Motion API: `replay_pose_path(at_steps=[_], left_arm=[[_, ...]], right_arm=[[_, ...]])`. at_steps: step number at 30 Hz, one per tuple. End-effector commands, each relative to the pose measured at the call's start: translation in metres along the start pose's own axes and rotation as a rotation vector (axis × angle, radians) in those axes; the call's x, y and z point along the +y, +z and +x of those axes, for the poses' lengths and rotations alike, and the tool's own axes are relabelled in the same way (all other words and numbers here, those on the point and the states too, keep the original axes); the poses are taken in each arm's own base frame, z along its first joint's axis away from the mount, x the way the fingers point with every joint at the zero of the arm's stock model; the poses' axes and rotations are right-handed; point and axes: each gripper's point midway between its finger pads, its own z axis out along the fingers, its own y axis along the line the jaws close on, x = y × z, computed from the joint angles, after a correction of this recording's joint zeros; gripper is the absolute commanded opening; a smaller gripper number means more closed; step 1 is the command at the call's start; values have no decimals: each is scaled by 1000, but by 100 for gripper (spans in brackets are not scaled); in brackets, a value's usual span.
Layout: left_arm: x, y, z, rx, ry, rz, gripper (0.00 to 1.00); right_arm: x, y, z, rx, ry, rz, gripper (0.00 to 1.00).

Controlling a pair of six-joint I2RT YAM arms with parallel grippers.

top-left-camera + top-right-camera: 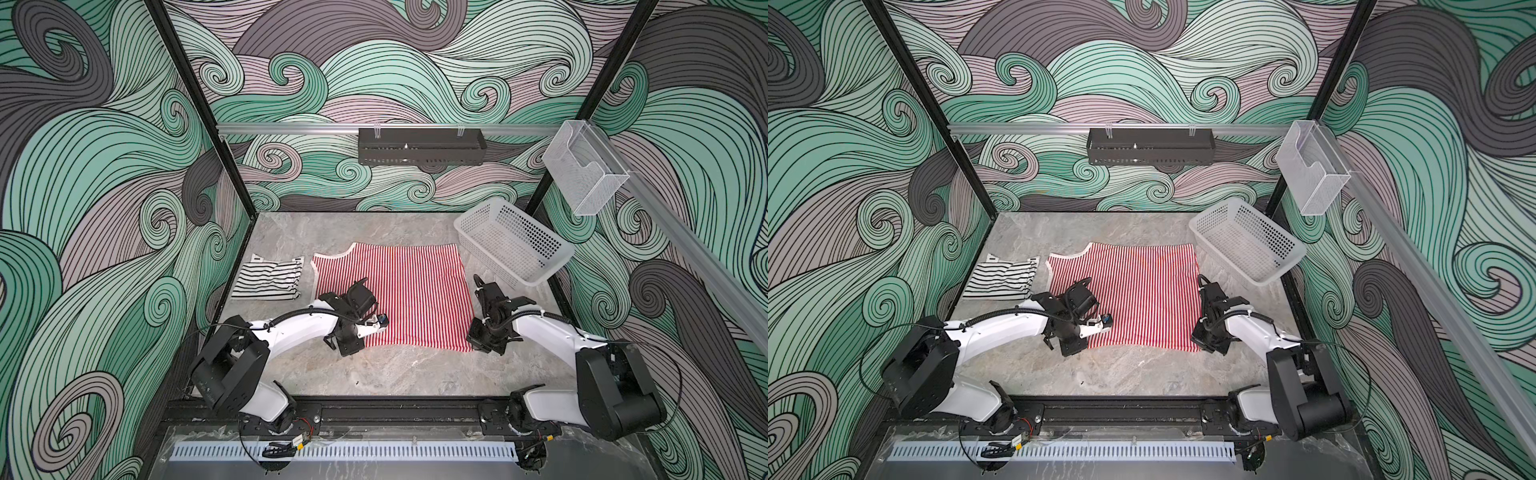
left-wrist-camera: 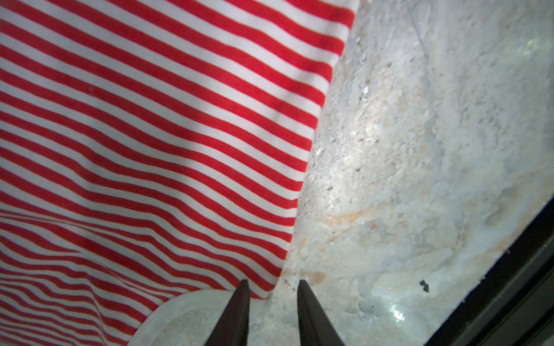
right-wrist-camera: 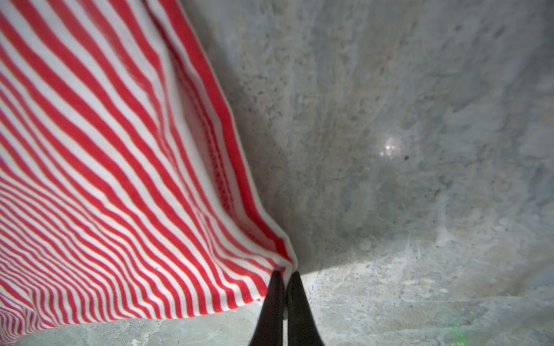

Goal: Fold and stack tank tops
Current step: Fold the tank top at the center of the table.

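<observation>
Done folding the black-and-white top (image 1: 268,280), yet need to fold and stack the flat red-and-white top (image 1: 415,291), pinching one corner in the right claw (image 3: 284,274), left claw (image 2: 272,283) apart.

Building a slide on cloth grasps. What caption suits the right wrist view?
Right gripper shut on a corner of the red-and-white tank top, above the grey table.

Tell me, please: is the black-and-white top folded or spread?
Folded. The black-and-white top lies as a small layered rectangle, far smaller than the red top spread out beside it.
</observation>
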Motion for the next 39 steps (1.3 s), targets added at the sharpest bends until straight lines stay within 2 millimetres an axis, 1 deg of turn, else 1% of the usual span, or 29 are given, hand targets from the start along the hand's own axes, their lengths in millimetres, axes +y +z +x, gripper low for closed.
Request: replay_pose_path(at_steps=[1,4,7,10,13,16,23,25,27,30,32,35,39], left_arm=[[-4,-1,7,35,39,7,31],[-2,1,13,56,51,-7,31],[-1,5,17,74,56,-17,31],[9,14,23,117,52,-65,30],[6,19,25,132,52,-51,27],[4,20,23,116,50,-36,26],[-5,21,20,107,53,20,6],[-13,17,20,104,57,67,0],[-23,8,20,99,65,118,0],[-37,-15,19,82,84,195,0],[-41,-30,16,60,95,213,0],[-36,-41,14,56,107,188,0],[-13,-37,14,73,121,88,0]], right_arm=[[4,-15,-9,-33,-13,1,0],[7,-21,-12,-47,-19,-3,0],[8,-22,-13,-47,-20,-9,0],[11,-23,-13,-43,-22,-21,0],[13,-25,-14,-46,-23,-31,0],[16,-28,-15,-49,-24,-45,0],[18,-32,-14,-43,-15,-82,0],[19,-32,-11,-35,-13,-103,0],[18,-35,-7,-27,-13,-120,0],[14,-44,-1,-26,-18,-128,0],[12,-52,0,-40,-17,-141,0],[14,-66,-4,-58,-8,-172,0],[26,-78,-21,-71,-9,-208,0]])
